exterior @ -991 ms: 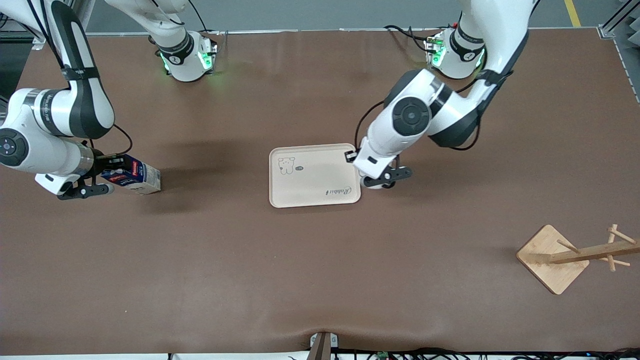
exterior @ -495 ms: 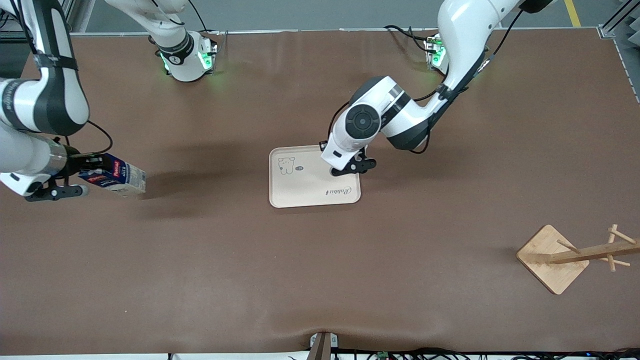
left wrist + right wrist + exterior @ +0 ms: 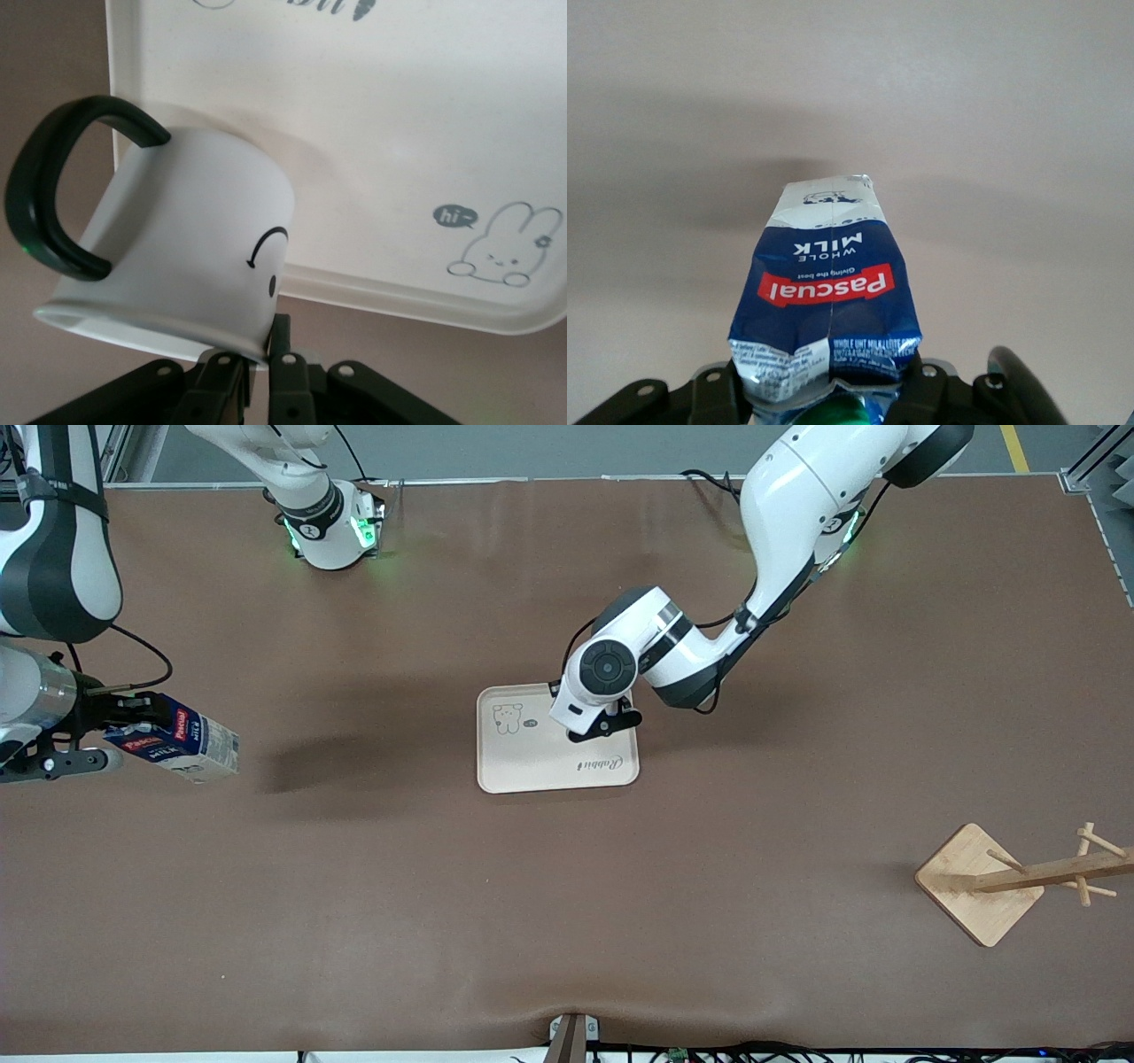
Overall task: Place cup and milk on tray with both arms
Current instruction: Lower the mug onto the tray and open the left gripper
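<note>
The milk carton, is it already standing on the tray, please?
No, the right tool holds the milk carton above bare table, apart from the tray.

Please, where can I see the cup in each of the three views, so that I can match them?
Front view: the cup is hidden under the left hand, over the tray.
Left wrist view: the cup fills much of the left half, held at its rim, handle out to one side.
Right wrist view: not in it; only the milk in the right hand.
Shared landmark: the tray's rabbit drawing.
</note>
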